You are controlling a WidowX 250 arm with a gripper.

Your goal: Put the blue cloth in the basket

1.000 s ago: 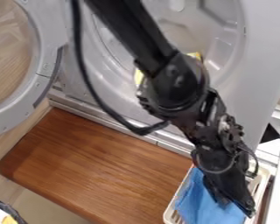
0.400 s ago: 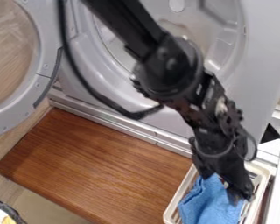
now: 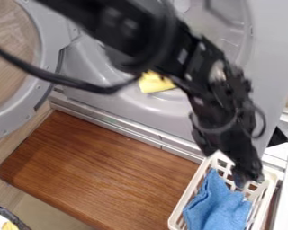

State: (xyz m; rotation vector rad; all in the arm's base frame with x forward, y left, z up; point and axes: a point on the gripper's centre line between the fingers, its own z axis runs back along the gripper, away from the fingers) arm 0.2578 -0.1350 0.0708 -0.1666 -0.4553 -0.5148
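Well | one blue cloth (image 3: 215, 206) in one basket (image 3: 184, 197) | one end effector (image 3: 247, 176), can't tell grip

Passage is afforded above the brown wooden board (image 3: 98, 168), left of the white basket (image 3: 186, 196). Beyond the board, reach is limited by the grey machine front (image 3: 271, 49); the left is bounded by its open round door (image 3: 45, 90). The basket's far end is overhung by the gripper (image 3: 249, 179).
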